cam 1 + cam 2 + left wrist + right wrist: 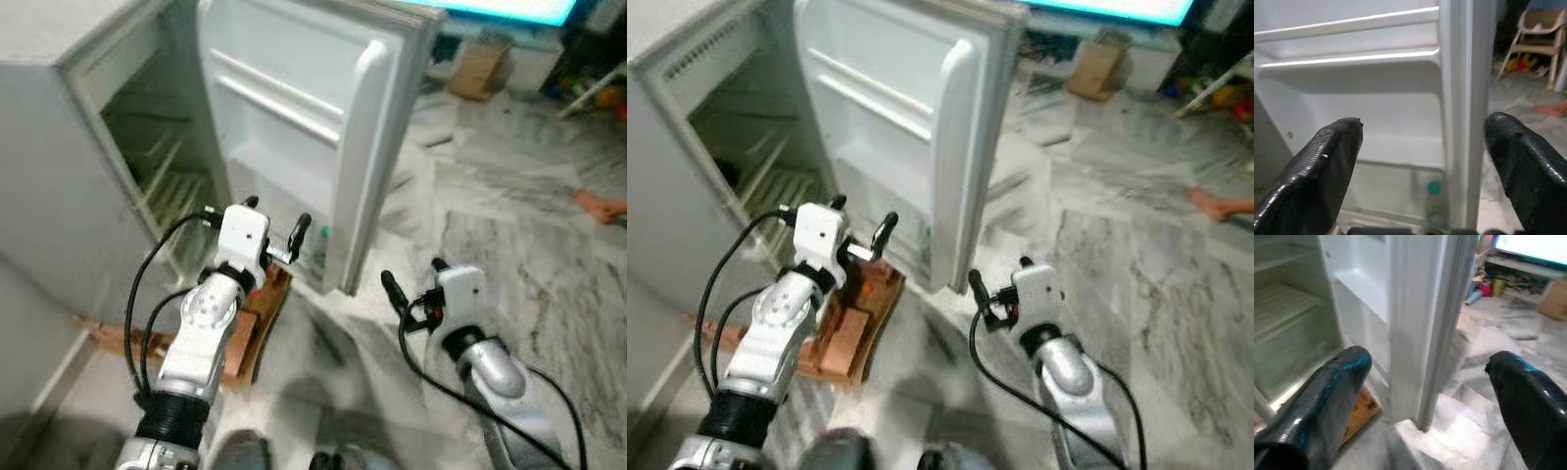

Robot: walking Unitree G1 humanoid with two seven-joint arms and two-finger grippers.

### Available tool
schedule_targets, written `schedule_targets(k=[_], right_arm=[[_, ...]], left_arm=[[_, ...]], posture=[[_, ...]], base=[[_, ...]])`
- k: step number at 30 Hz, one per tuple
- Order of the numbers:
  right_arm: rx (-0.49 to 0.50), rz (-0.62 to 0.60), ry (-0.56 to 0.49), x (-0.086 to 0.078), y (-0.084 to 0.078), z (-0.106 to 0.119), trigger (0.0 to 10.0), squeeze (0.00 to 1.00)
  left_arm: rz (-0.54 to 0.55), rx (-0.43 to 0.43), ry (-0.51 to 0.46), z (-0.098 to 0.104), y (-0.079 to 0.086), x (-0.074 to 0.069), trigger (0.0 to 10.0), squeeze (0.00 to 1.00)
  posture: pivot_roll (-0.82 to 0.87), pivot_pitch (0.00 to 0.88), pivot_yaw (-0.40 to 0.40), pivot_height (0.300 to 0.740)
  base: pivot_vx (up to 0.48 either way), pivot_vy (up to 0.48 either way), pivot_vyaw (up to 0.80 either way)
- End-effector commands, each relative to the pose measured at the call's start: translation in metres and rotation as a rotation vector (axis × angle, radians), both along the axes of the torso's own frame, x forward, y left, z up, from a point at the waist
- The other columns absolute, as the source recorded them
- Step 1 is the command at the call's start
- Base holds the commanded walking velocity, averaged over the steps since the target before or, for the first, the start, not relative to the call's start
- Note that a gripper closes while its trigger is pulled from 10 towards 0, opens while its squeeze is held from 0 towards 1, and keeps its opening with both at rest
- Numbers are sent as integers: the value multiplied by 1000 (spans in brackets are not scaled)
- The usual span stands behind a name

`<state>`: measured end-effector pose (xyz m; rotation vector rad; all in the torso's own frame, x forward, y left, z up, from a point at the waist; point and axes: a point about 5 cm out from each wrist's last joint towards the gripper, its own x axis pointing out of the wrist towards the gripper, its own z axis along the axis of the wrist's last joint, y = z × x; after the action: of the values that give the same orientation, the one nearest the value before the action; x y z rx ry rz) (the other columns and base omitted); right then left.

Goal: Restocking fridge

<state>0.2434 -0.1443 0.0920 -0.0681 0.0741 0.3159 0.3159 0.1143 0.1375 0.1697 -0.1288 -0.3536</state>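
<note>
A white fridge (59, 186) stands open, its door (294, 117) swung towards me with nearly bare door shelves. Inside the cabinet are wire shelves (171, 186), and I see nothing on them. A small bottle with a green cap (1434, 188) sits in the door's lowest shelf. My left gripper (276, 217) is open and empty, held low in front of the door's inner side. My right gripper (414, 276) is also open and empty, just right of the door's outer edge (1410, 333), above the floor.
The fridge rests on a wooden stand (857, 333) below my left arm. Marble floor (509, 264) spreads out to the right. A cardboard box (477, 69) and a lit screen (509, 8) are at the back, and a person's foot (598, 206) lies far right.
</note>
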Motion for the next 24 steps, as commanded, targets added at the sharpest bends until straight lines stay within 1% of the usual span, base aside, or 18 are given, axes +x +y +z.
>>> schedule_targets(k=[1, 3, 7, 11, 13, 14, 15, 17, 20, 22, 23, 24], right_arm=[[-33, -13, -6, -1, -7, 0, 10000, 0], [-39, -12, -18, 0, -6, 2, 10000, 0], [-48, -12, -26, -1, -5, 3, 10000, 0], [-51, -20, -29, -1, -6, 3, 10000, 0], [-54, -21, -30, -1, -6, 3, 10000, 0], [-56, -22, -31, -1, -6, 3, 10000, 0], [-56, -22, -31, -1, -6, 3, 10000, 0], [-56, -25, -29, -1, -7, 2, 10000, 0], [-56, -25, -30, 0, -6, 3, 10000, 0], [-53, -26, -31, 2, -5, 2, 10000, 0], [-53, -27, -32, 3, -5, 2, 10000, 0], [-53, -27, -32, 3, -5, 2, 10000, 0]], left_arm=[[-4, 11, 2, 3, -10, 7, 10000, 0], [-4, 10, -6, 6, -12, 12, 10000, 0], [-20, 12, -14, 10, -17, 17, 10000, 0], [-7, 29, 1, 6, -18, 24, 10000, 0], [24, 32, 13, 4, -16, 27, 10000, 0], [58, 41, 28, 2, -13, 31, 10000, 0], [58, 41, 28, 2, -13, 31, 10000, 0], [115, 48, 40, 1, -7, 39, 10000, 0], [120, 49, 38, 3, -6, 42, 10000, 0], [137, 54, 38, 4, -3, 47, 10000, 0], [136, 36, 28, 7, -3, 49, 10000, 0], [136, 36, 28, 7, -3, 49, 10000, 0]], posture=[[111, 96, -38, 740], [108, 97, -36, 740], [98, 101, -29, 740], [92, 104, -29, 740], [92, 102, -32, 740], [92, 101, -34, 740], [92, 101, -34, 740], [94, 94, -39, 740], [94, 93, -38, 740], [95, 93, -37, 740], [95, 93, -37, 740], [95, 93, -37, 740]], base=[[480, 0, 0], [480, 0, 0], [480, 0, 0], [480, 0, 0], [480, 0, 0], [480, 0, 0], [480, 0, 0], [480, 0, 0], [480, 0, 0], [480, 0, 0], [480, 0, 0], [480, 0, 0]])
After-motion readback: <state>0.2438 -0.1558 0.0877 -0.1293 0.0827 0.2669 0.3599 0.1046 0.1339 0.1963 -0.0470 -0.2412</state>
